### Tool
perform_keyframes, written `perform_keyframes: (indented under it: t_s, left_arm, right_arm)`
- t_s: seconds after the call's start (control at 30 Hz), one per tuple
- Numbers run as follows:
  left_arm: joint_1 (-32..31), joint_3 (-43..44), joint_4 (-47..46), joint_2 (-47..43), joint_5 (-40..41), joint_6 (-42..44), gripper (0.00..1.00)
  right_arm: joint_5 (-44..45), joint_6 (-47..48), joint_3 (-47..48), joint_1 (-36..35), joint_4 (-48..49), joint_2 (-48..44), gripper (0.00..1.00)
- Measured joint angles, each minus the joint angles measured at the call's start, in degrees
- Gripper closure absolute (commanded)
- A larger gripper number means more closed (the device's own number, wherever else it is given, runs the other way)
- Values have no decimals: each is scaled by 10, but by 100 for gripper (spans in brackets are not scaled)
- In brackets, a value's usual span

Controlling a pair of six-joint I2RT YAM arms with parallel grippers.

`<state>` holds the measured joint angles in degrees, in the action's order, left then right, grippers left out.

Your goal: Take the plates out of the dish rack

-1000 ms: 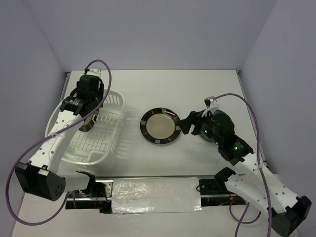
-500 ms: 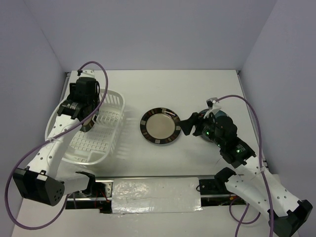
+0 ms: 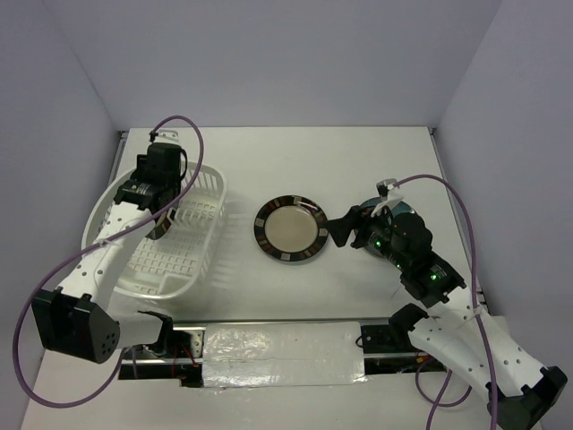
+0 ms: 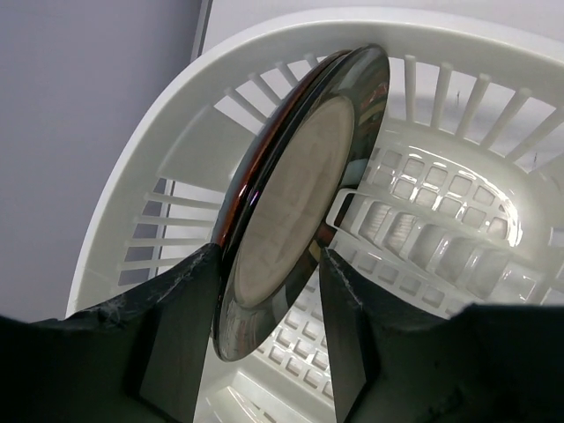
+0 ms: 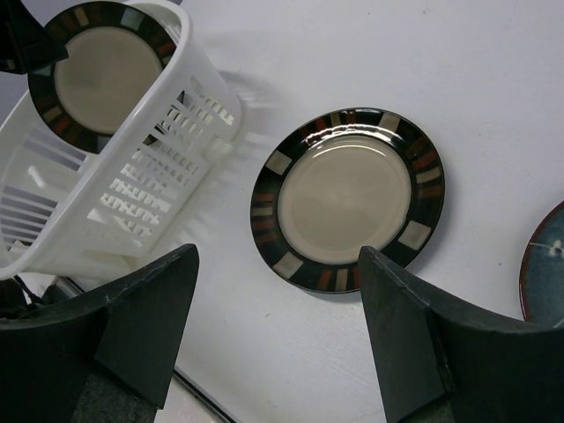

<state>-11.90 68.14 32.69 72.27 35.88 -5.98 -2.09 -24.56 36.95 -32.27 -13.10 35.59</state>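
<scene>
The white dish rack sits at the left of the table. A beige-centred plate with a black patched rim stands on edge in it. My left gripper straddles that plate's upper rim. Its jaws are open, the left finger against the plate's back and a gap at the right finger. A matching plate lies flat on the table in the middle. My right gripper hovers open just right of it, holding nothing. The dark teal-blue plate lies at the right, mostly hidden under the right arm in the top view.
The rack's slotted wall rises between the standing plate and the flat one. Grey walls close in the table on the left, back and right. A metal rail with foil runs along the near edge between the arm bases.
My left gripper's jaws have narrowed around the standing plate and the wrist has shifted slightly. The right arm has drifted a little; its jaws have stayed open.
</scene>
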Motion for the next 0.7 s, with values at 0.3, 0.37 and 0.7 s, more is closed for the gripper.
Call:
perform_keyframes:
  t_s: [0.3,0.37,0.7]
  left_arm:
    - [0,-1,-11,23,0,0,41]
    - [1,-2,-13,33,0,0,41]
    - [2,-7,-14,57,-1,0,44]
  right_arm:
    - [1,0,0,0,0,-4,20]
    - [3,0,0,0,0,-8,20]
    - [5,0,0,0,0,-19,20]
